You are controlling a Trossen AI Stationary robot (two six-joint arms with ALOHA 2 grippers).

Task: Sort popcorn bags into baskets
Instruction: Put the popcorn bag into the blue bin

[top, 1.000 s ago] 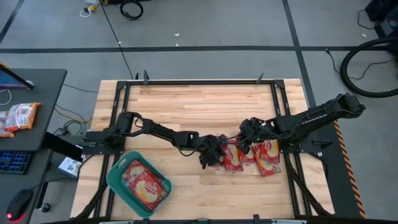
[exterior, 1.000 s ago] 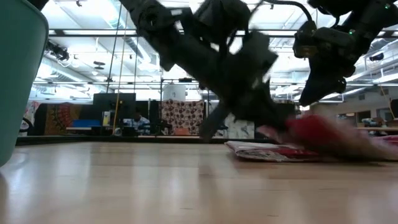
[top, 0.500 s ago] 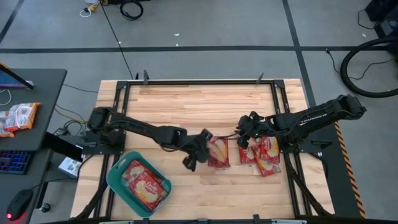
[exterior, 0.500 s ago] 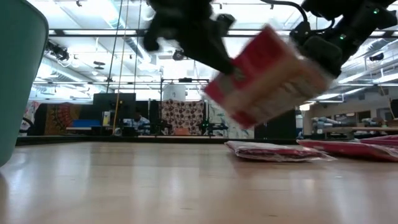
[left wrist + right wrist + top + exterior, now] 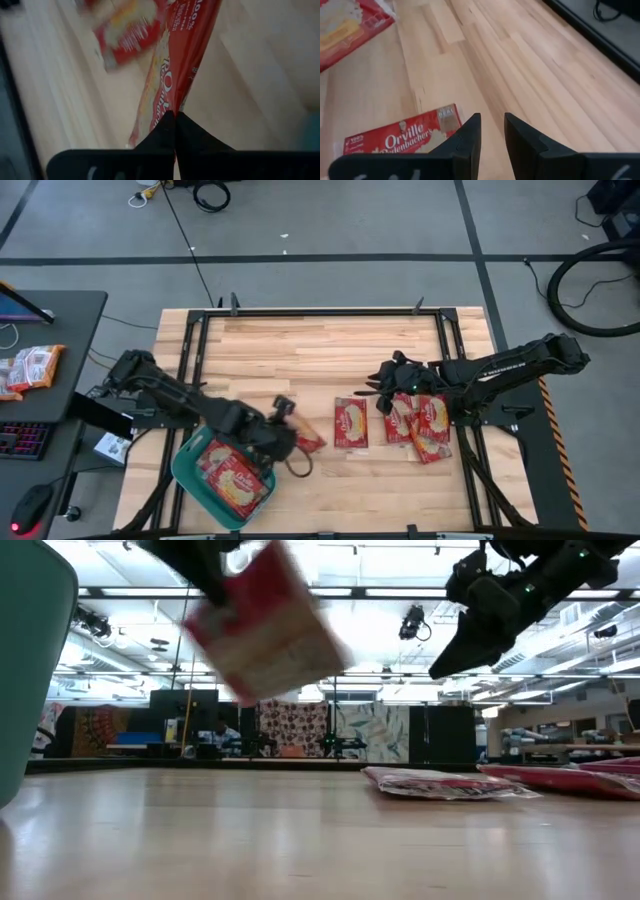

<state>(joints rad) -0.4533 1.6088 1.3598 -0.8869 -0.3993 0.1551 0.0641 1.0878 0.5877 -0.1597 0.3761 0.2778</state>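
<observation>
Left end effector [image 5: 175,116] pinches popcorn bag [image 5: 172,80] edge, carried above surface [image 5: 320,350] beside teal basket [image 5: 190,470]. High view alone shows bags inside basket. Right end effector [image 5: 491,132] part-spread, empty, over remaining bags [image 5: 415,420].

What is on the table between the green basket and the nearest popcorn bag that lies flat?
Only bare wood, seen in the high view, between the basket and the flat bag; the left gripper carries its bag above it.
</observation>
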